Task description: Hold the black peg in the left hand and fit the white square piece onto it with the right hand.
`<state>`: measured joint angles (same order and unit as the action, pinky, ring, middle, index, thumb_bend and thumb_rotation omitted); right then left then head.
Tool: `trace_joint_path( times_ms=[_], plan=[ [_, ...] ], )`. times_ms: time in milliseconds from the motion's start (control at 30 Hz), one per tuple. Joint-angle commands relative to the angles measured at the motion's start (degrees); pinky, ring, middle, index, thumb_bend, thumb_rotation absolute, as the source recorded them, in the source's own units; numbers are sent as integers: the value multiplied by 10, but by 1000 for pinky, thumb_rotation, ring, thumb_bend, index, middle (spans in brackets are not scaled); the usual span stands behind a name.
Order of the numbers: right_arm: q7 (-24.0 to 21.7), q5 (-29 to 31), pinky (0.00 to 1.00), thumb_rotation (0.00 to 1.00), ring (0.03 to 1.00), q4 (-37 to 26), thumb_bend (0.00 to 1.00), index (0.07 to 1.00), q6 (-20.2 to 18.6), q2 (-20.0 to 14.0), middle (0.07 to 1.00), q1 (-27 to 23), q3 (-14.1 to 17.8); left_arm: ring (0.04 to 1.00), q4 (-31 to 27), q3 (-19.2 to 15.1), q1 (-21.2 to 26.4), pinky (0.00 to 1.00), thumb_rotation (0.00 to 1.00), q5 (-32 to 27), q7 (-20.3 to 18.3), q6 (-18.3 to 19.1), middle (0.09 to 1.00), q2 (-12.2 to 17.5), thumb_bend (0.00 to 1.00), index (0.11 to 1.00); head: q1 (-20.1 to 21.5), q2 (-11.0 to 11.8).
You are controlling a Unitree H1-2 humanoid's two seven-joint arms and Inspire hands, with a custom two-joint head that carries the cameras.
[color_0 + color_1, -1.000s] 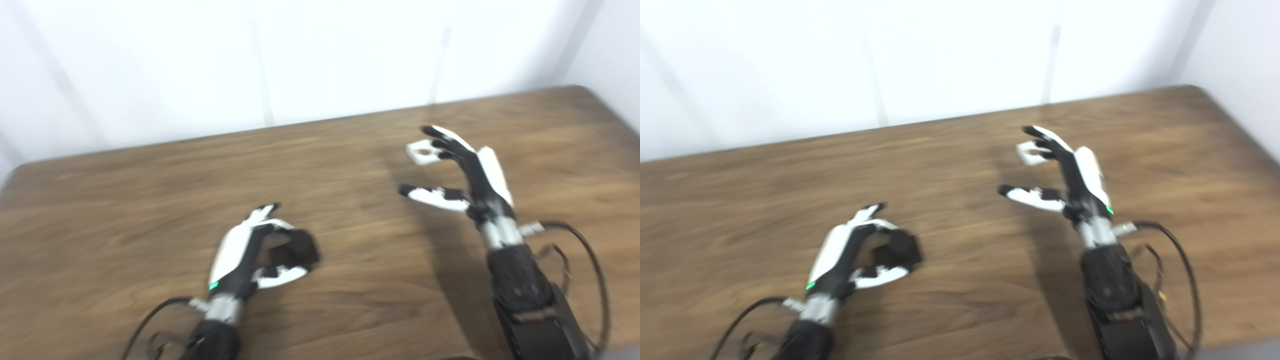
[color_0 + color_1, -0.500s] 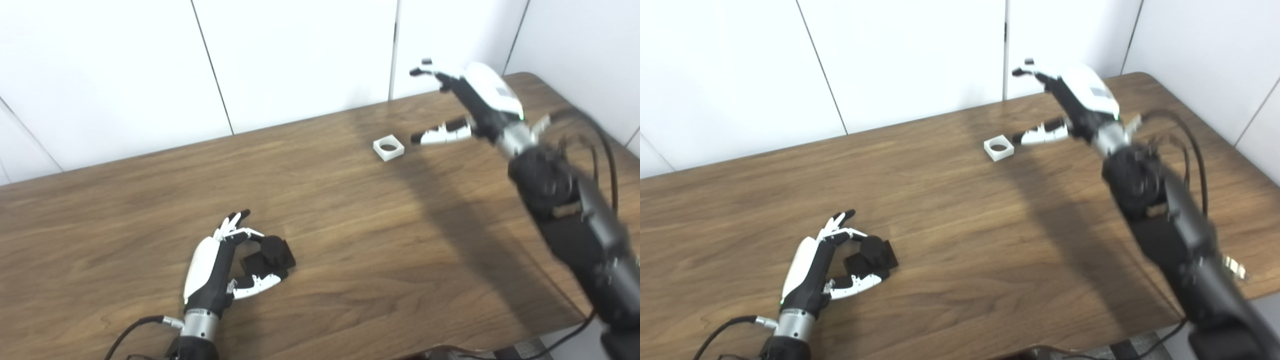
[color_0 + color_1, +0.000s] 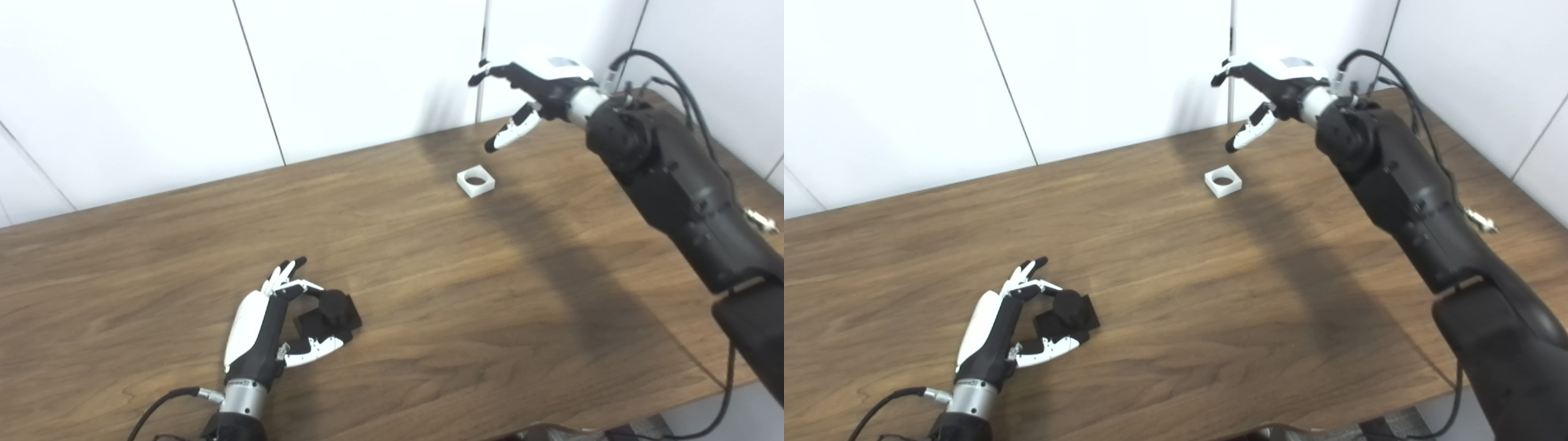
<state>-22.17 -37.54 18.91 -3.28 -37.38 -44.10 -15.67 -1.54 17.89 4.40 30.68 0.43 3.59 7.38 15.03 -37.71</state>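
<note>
Right hand [image 3: 531, 92]: we log it raised in the air above and just behind the white square piece [image 3: 476, 182], fingers spread wide, thumb pointing down toward the piece, holding and touching nothing.
Left hand [image 3: 269, 331]: resting on the wooden table [image 3: 429, 294], well apart from the white piece on the near-left side. We see fingers and thumb curled round the black peg [image 3: 331, 311], in contact with it, but the peg's square base looks to sit on the table, so we judge it gripped and not lifted.
White square piece: lying flat near the table's far edge, round hole facing up, nothing touching it.
Black peg: round stub standing up from its base, well apart from the white piece.
Step in hand (our judgement): reach and grasp of the white piece by the right hand; fitting not yet begun.
Risk 1: the piece is low and flat, so fingers coming down from above may push it along the wood or flip it rather than pinch it.
Risk 2: it lies close to the far edge, and a nudge away from us could push it against the white wall.
Risk 3: we think a tilted grasp would leave the hole misaligned with the stub and cause jamming.
Risk 4: the peg could twist in a loose left-hand hold under insertion force.
</note>
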Motion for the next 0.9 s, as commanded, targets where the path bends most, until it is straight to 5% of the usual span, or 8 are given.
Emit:
trace_joint_path(
  times_ms=[0,400,533,600,667,867],
  plan=[
    [-11,-8,824,275,959,9,829,816,17,-14,971,-52,-9,1000,13,2,-5,1000,81,15,-9,10,954,11,521,490,0,0],
    [-56,-37,925,296,985,98,832,837,10,7,991,-104,-68,1000,12,0,-9,1000,81,15,-4,16,953,5,521,490,-11,-3],
    [-79,-40,978,187,999,101,782,846,1,8,999,-104,-78,1000,12,1,-9,1000,81,17,-2,15,954,4,521,490,-14,-5],
    [-85,-38,915,125,996,106,766,845,6,8,1000,-102,-82,1000,12,0,-9,1000,81,15,-2,14,955,3,521,490,-15,-5],
    [-90,-35,855,116,1000,112,767,847,13,8,1000,-101,-84,1000,12,0,-9,1000,81,15,0,13,952,2,521,489,-17,-6],
    [-130,-26,918,90,1000,113,791,848,-5,10,1000,-95,-87,1000,8,-4,-11,1000,81,14,-3,19,954,3,521,489,-21,-10]
  ],
)
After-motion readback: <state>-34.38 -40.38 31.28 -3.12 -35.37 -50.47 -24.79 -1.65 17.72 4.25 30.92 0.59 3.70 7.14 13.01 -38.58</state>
